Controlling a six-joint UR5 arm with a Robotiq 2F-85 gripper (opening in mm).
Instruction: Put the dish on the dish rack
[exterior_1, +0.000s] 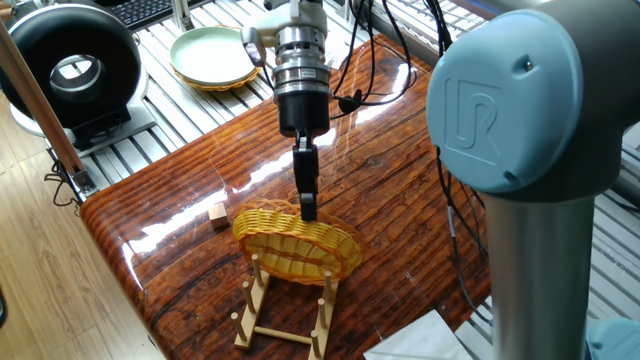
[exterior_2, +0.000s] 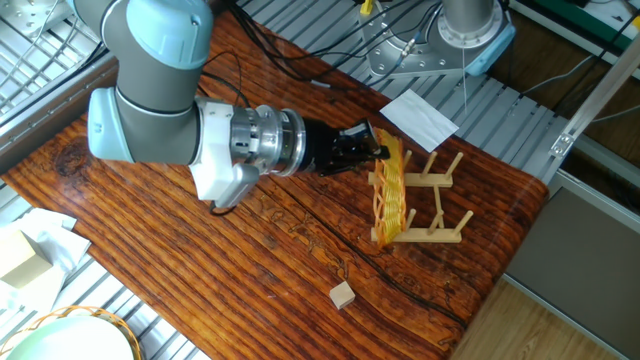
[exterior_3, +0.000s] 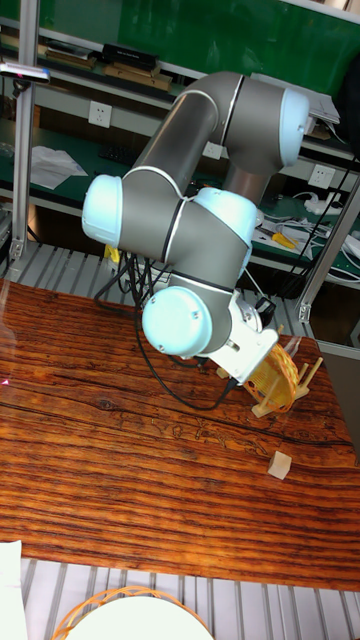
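The dish (exterior_1: 298, 247), a yellow woven wicker oval, stands on edge between the pegs of the light-wood dish rack (exterior_1: 286, 305). My gripper (exterior_1: 308, 210) reaches down to its top rim and is shut on that rim. The other fixed view shows the same hold from the side, with the gripper (exterior_2: 376, 152) level, the dish (exterior_2: 391, 192) upright and the dish rack (exterior_2: 437, 198) behind it. In the tall fixed view the dish (exterior_3: 277, 385) and dish rack (exterior_3: 303, 376) show just past the wrist, and the fingertips are hidden.
A small wooden cube (exterior_1: 218, 212) lies on the table left of the rack. A pale green plate in a wicker holder (exterior_1: 213, 55) sits at the back. White paper (exterior_2: 418, 115) lies beyond the rack. The table's edge (exterior_1: 115, 260) runs close by the rack.
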